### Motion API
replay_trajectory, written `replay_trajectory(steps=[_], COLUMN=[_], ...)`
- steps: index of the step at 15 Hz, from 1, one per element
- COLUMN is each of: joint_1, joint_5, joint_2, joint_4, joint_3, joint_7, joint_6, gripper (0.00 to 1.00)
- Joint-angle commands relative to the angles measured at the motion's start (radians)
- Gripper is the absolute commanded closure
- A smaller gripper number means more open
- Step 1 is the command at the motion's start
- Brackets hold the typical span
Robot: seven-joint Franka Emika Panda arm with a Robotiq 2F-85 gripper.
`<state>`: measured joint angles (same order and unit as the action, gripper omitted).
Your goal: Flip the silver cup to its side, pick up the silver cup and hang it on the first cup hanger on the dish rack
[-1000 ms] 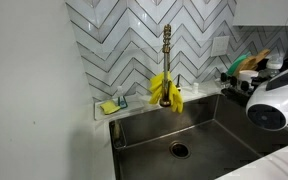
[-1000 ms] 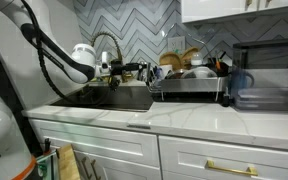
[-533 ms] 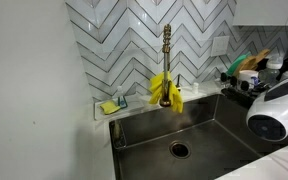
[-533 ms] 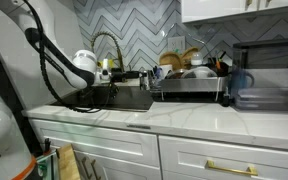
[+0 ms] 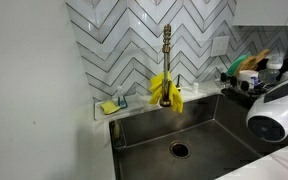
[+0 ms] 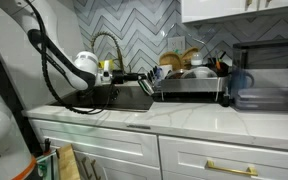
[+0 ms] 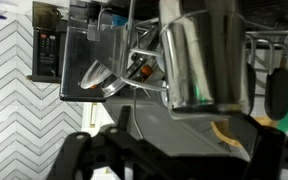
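Note:
In the wrist view the silver cup (image 7: 204, 55) fills the upper middle, a shiny plain cylinder close ahead of my gripper (image 7: 179, 142). Steel wires of the dish rack (image 7: 134, 35) run beside and behind it. My dark fingers show at the lower left and lower right, wide apart with nothing between them, so the gripper is open and short of the cup. In an exterior view my gripper (image 6: 141, 75) reaches over the sink's edge towards the dish rack (image 6: 189, 90). I cannot make out the cup in either exterior view.
A steel sink (image 5: 199, 120) lies under a brass faucet (image 5: 167, 45) draped with yellow gloves (image 5: 166, 90). A small soap tray (image 5: 110, 106) sits at the sink's corner. The rack (image 5: 246, 72) holds dishes and utensils. A dark container (image 6: 254, 90) stands beyond it.
My arm has dropped a little and the gripper has come lower by the sink's edge near the rack. Almost no motion in the last half second.

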<state>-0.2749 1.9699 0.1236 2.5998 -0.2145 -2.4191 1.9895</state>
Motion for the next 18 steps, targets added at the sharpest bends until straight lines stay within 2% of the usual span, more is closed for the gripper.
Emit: replay_trajectory(steps=[1, 5, 8, 12, 18], joint_1=[0.01, 0.014, 0.013, 0.012, 0.023], joint_5=[-0.059, -0.198, -0.397, -0.688, -0.923], joint_2=[0.052, 0.108, 0.144, 0.157, 0.155], joint_4=[-0.017, -0.076, -0.134, -0.195, -0.265], joint_3=[0.017, 0.043, 0.066, 0.06, 0.027], joint_7=[0.056, 0.175, 0.35, 0.626, 0.841], joint_6=[0.081, 0.193, 0.271, 0.216, 0.099], gripper=[0.0, 0.01, 0.0, 0.0, 0.0])
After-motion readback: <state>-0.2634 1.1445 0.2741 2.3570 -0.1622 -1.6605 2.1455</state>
